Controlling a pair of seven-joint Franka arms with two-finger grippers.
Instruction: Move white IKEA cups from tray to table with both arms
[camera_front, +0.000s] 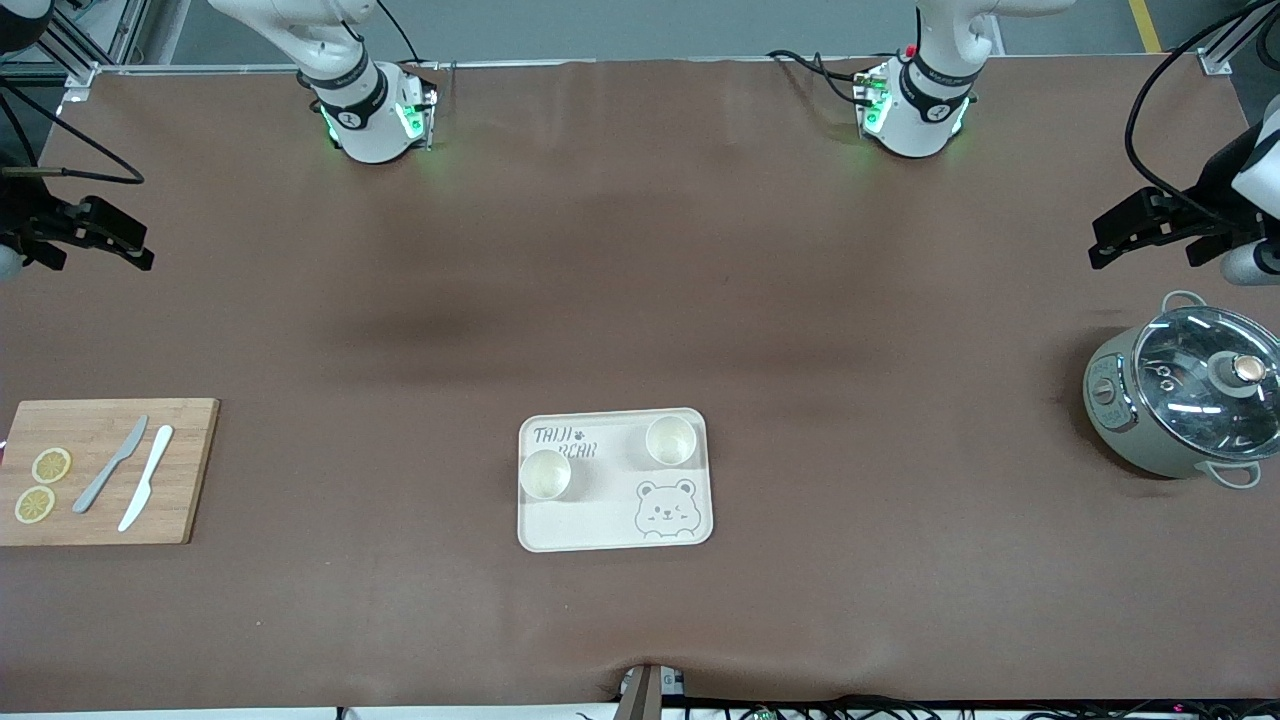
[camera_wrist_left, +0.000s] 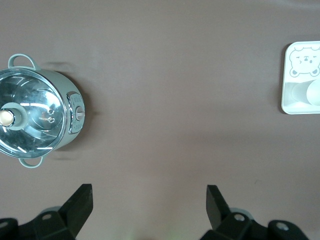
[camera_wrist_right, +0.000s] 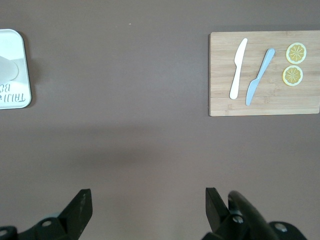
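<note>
A brown cloth-covered table (camera_front: 640, 250) carries a cream tray (camera_front: 600, 525) at its middle, near the front camera, with both white cups still on it. The left gripper (camera_front: 1125, 235) hangs over the table's left-arm end above a lidded pot (camera_front: 1190, 395), and the right gripper (camera_front: 110, 240) over the other end near a wooden cutting board (camera_front: 180, 470); both stand wide open and empty. One cup (camera_front: 670, 440) sits toward the left arm's side of the tray and the other cup (camera_front: 545, 474) toward the right arm's, so each arm likely takes its nearer one.

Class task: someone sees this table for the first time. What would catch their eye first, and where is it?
Probably the cream tray mid-table, carrying two white cups. Next, the glass-lidded pot at the left arm's end and the wooden cutting board at the right arm's end.
</note>
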